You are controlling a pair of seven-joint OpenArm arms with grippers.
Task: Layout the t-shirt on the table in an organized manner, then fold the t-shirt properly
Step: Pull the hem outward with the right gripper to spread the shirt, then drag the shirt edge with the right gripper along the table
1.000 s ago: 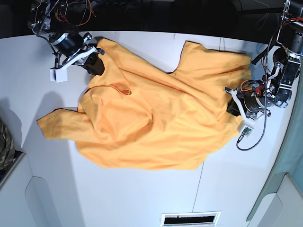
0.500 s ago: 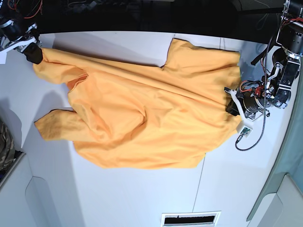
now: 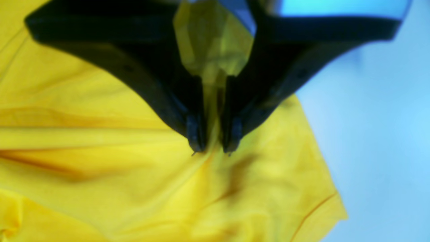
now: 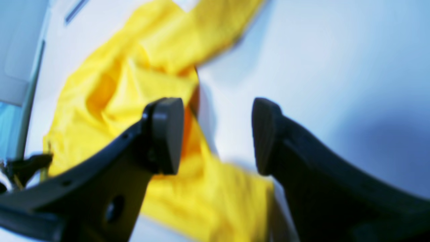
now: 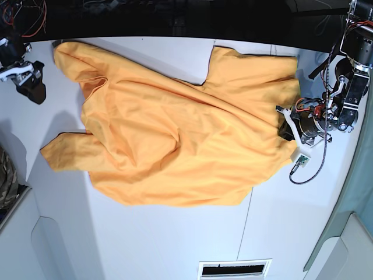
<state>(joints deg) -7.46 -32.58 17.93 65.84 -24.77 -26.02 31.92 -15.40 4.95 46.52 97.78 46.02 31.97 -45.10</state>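
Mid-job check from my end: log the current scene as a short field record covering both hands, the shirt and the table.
left hand: closed on a gathered fold of the shirt
right hand: open, holding nothing, beside the shirt's edge
shirt: orange-yellow, spread but rumpled, not folded
shirt edge nearest the camera: uneven, lying on the table
table: white, with thin dark seam lines
other cloth: camouflage-patterned, at the base view's left edge
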